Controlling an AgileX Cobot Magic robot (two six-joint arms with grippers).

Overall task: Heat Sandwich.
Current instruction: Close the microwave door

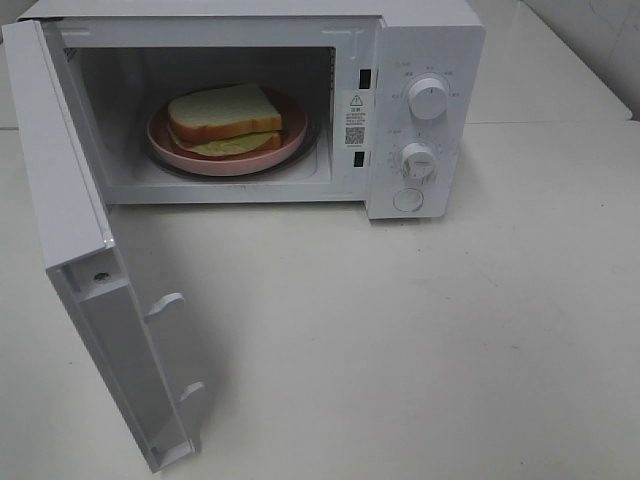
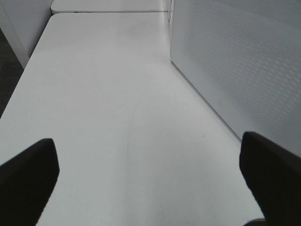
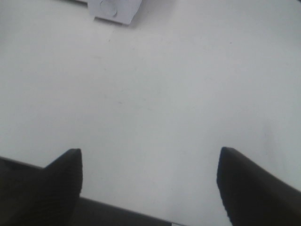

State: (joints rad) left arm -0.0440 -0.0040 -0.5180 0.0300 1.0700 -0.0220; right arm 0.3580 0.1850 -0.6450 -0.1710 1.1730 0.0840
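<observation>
The sandwich [image 1: 227,118], two white bread slices with tan crust and yellow filling, lies on a round pink plate [image 1: 172,144] inside the white microwave [image 1: 425,40]. The microwave door [image 1: 75,250] stands wide open, swung out to the left. Neither gripper shows in the exterior high view. My left gripper [image 2: 148,174] is open and empty above the white table, with the perforated door panel [image 2: 235,56] beside it. My right gripper [image 3: 149,181] is open and empty above the table, with the microwave's lower corner [image 3: 113,10] far ahead.
Two round knobs [image 1: 430,98] [image 1: 418,160] and a round button [image 1: 408,200] are on the microwave's control panel. The white table [image 1: 420,340] extends in front and to the right of the microwave. A tiled wall [image 1: 600,40] is at the far right.
</observation>
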